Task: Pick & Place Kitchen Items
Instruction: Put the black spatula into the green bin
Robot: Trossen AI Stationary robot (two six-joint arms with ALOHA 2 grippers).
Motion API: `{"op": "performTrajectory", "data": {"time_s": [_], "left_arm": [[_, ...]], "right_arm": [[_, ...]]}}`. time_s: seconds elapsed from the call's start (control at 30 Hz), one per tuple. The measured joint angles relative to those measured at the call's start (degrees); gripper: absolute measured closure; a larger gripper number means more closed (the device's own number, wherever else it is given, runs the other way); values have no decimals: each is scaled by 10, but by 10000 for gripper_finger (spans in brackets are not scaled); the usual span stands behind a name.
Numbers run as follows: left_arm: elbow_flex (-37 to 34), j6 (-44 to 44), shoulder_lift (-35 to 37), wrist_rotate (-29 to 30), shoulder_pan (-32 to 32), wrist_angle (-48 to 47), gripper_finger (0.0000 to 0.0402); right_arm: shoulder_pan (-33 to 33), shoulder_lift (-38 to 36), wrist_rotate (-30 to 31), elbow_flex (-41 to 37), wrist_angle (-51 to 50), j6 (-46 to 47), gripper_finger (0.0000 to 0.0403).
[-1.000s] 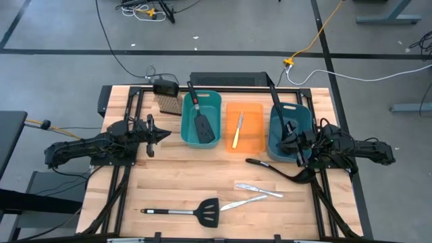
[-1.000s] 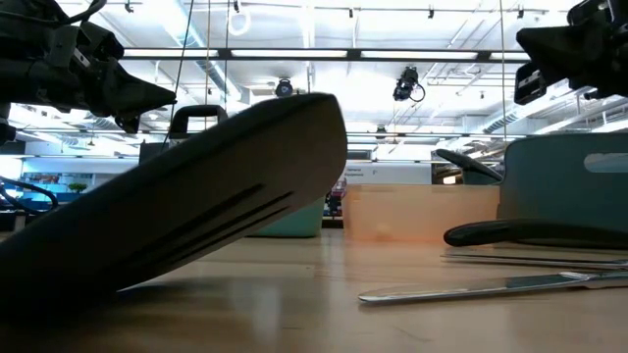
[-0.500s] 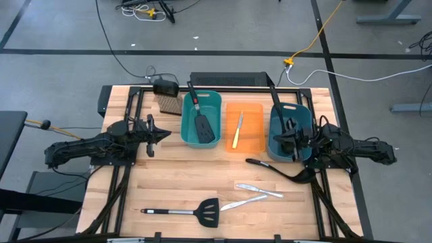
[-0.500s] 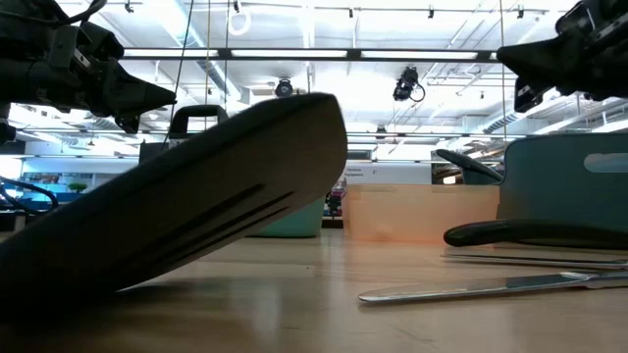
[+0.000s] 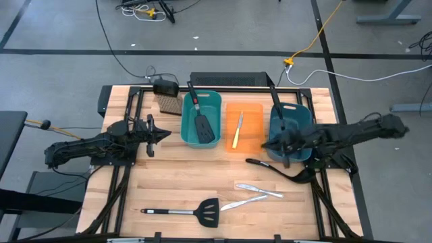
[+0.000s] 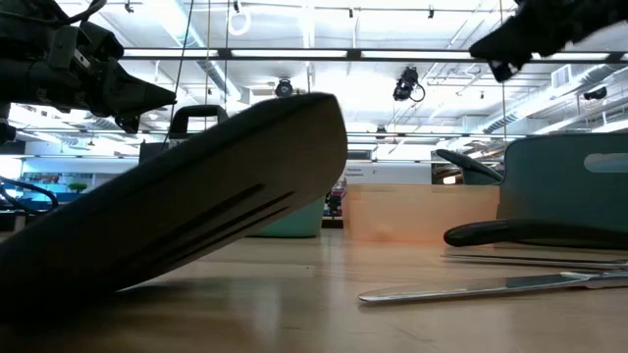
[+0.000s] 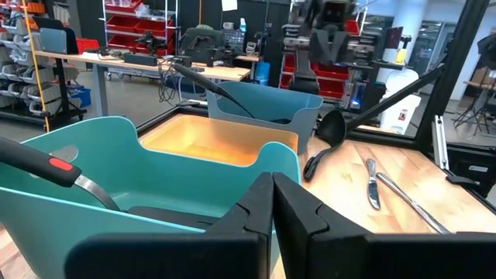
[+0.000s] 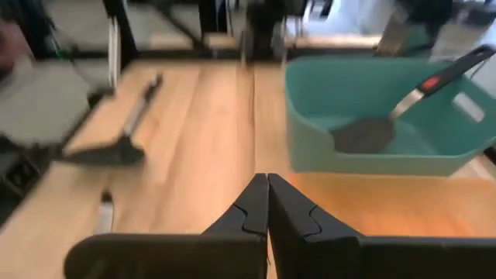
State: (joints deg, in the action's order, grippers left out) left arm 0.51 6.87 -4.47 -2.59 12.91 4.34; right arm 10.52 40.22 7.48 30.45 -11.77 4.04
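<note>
My left gripper (image 5: 166, 135) (image 7: 273, 203) is shut and empty, above the table left of the left teal bin (image 5: 217, 101), which holds the red-and-black-handled spatula (image 5: 201, 120). My right gripper (image 5: 265, 144) (image 8: 267, 203) is shut and empty, above the near edges of the orange bin (image 5: 255, 138) and the right teal bin (image 5: 305, 116). The yellow-handled knife (image 5: 237, 131) lies in the orange bin. One ladle (image 5: 277, 101) leans in the right teal bin. Another ladle (image 5: 278, 169), two silver knives (image 5: 260, 192) and the steel-handled spatula (image 5: 182, 212) lie on the table.
A black-handled grater (image 5: 169, 102) lies at the far left beside the left teal bin. In the low view the steel-handled spatula's blade (image 6: 196, 230) fills the foreground. Bare wood shows between the bins and the loose utensils (image 5: 182, 169).
My right gripper has gone toward the table's left edge, from over the right teal bin to its corner beside the orange bin, as the arm stretches out; its height has hardly changed. It stays shut. The utensils lie as before.
</note>
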Motion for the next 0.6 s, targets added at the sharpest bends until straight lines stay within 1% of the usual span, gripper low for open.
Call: {"op": "performTrajectory", "data": {"time_s": [0.17,0.27,0.33,0.5,0.6], "left_arm": [[0,0,0,0,0,0,388],[0,0,0,0,0,0,388],[0,0,0,0,0,0,388],[0,0,0,0,0,0,388],[0,0,0,0,0,0,387]], "right_arm": [[74,151,85,115,-114,0,396],[108,235,139,169,-171,30,396],[122,285,162,198,-207,60,396],[141,383,169,241,-263,129,396],[147,429,142,253,-282,148,394]]}}
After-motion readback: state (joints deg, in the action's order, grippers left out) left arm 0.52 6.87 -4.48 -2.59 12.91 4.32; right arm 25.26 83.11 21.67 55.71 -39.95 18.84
